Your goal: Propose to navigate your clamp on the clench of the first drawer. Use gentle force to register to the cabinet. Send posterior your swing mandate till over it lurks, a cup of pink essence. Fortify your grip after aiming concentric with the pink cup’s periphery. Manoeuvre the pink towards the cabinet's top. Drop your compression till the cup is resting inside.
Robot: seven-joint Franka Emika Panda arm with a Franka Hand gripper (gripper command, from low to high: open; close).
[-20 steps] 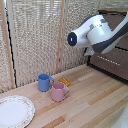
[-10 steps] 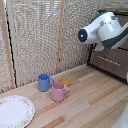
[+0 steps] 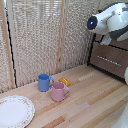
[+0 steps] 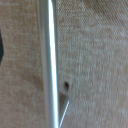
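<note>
My arm (image 3: 111,21) reaches to the cabinet (image 3: 114,59) at the exterior view's right, and its bulk hides the clamp and most of the first drawer there. In the wrist view the silver bar handle (image 4: 47,60) runs across the brown drawer front (image 4: 95,55), very close. One dark finger (image 4: 1,47) shows at the picture's edge, apart from the bar, with nothing held. The pink cup (image 3: 59,91) stands upright on the table, next to the blue mug (image 3: 44,82).
A small yellow object (image 3: 64,81) lies behind the pink cup. A white patterned plate (image 3: 14,111) sits at the table's front, at the exterior view's left. A slatted screen (image 3: 45,35) backs the wooden table (image 3: 95,100). A lower drawer's handle (image 3: 108,60) shows.
The arm has moved toward the exterior view's right, closer to the cabinet. The mugs and plate have not moved.
</note>
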